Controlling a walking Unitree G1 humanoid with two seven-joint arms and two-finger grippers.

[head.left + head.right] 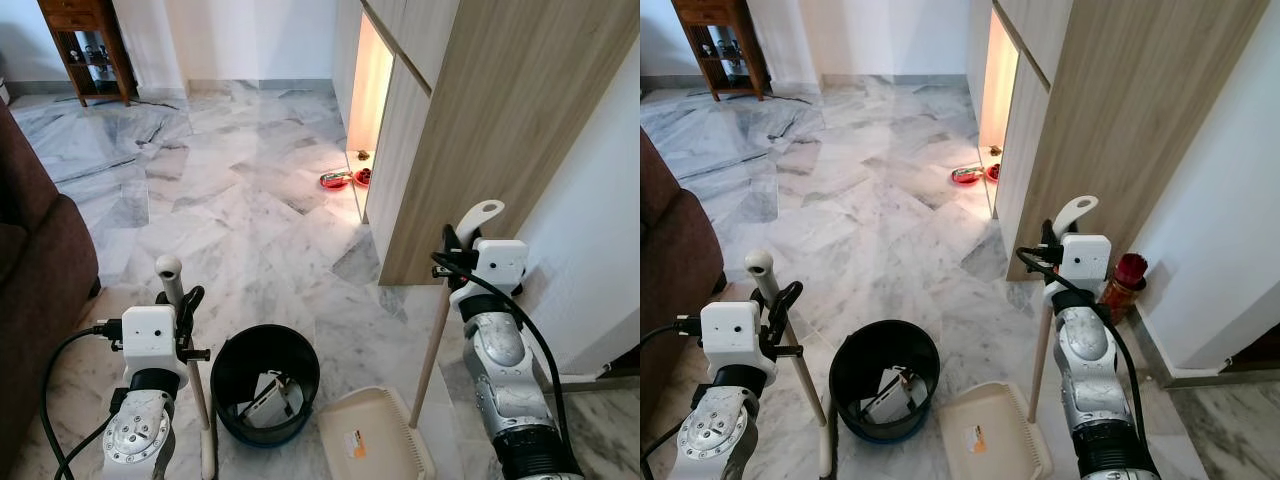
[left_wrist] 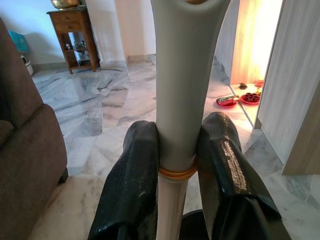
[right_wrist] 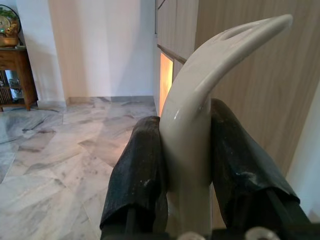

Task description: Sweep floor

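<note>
Now, broom handle (image 2: pixel 176 100): grey, round, in my closed left jaws.
Dustpan (image 1: pixel 375 437): cream plastic; curved handle (image 3: pixel 200 115) clamped by right jaws.
Floor (image 1: pixel 240 190): glossy marble.

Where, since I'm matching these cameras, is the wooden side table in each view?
Left eye view: wooden side table at top left, against the far wall.
Right eye view: top left corner.
Left wrist view: beyond the sofa, beside the broom handle.
Right wrist view: far wall, well left of the lit cabinet opening.
Shared landmark: that opening.
</note>
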